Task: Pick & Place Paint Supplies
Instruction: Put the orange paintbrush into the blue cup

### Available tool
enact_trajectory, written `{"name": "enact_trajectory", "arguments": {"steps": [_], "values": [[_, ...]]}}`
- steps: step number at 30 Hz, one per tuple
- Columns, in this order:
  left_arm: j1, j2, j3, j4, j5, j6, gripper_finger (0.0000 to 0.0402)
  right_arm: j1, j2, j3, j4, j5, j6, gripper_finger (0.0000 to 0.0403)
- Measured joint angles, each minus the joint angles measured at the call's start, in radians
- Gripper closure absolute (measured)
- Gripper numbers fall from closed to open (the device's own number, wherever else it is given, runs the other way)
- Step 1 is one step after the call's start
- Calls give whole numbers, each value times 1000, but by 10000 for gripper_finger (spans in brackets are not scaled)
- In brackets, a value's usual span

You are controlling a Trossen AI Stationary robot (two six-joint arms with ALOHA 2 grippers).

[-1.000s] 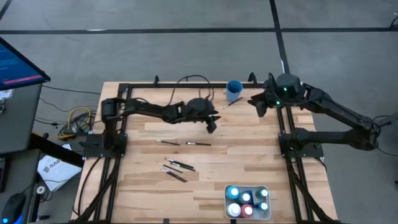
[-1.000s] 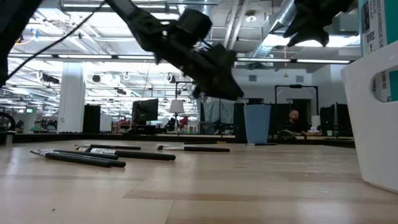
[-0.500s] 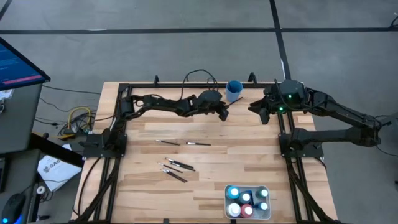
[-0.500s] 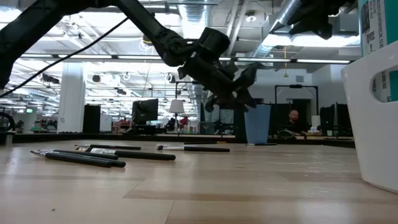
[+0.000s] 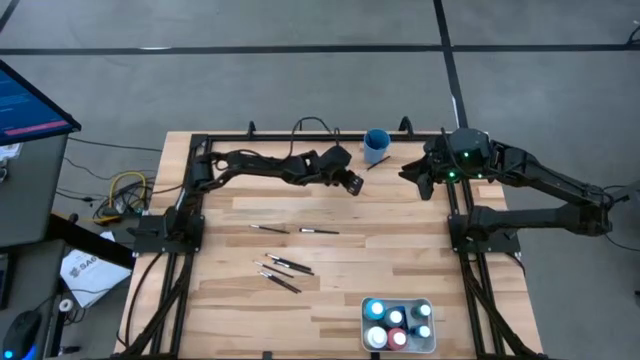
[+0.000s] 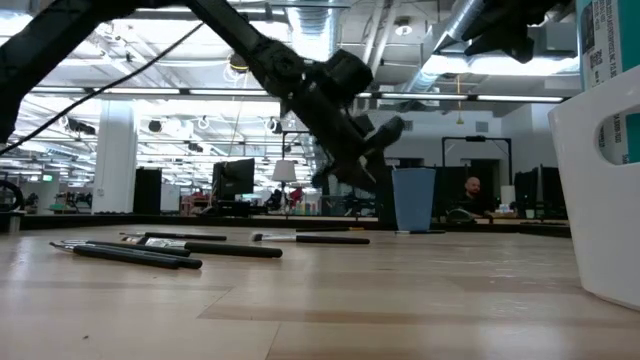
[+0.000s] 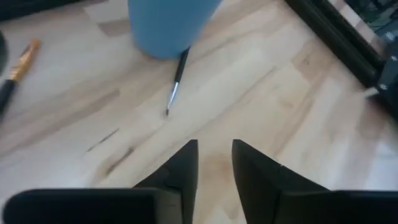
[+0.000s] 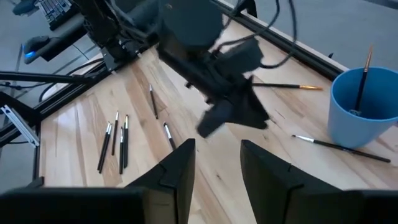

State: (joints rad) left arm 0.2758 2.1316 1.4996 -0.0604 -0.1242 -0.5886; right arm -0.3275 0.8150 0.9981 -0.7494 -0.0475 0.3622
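The left tool [image 5: 351, 183] has lowered and turned near the blue cup [image 5: 376, 146] and now sits just short of it, its fingers [image 7: 186, 163] drawn narrower than a moment ago with nothing between them — the carried brush looks to have gone. One brush [image 8: 364, 70] stands in the cup, yet another [image 7: 176, 81] lies on the bench [image 5: 420, 250] against the cup's foot, so a drop may have missed. The right tool [image 5: 422, 178] waits at the far right edge, part open and empty. Several brushes [image 5: 283, 268] lie mid-bench; the paint bottles [image 5: 397, 325] sit in the white tray [image 5: 428, 346] — plenty left to move.
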Motion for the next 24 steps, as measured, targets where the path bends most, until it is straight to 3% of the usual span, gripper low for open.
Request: {"name": "enact_trajectory", "arguments": {"steps": [4,7,12,16,21,24], "values": [[21,-63,14,-67,-12,8,381,0,0,0,2,8,-14,283],[41,-68,13,-65,-36,4,398,0,0,0,2,27,-13,283],[65,-58,18,-74,-11,-58,401,0,0,0,1,29,-14,283],[98,-57,38,-244,26,-63,401,0,1,0,0,29,-21,283],[164,-100,66,-488,-22,29,401,0,1,-9,-3,29,-25,283],[202,-123,37,-501,-33,87,401,1,3,-9,-2,29,-31,283]]}}
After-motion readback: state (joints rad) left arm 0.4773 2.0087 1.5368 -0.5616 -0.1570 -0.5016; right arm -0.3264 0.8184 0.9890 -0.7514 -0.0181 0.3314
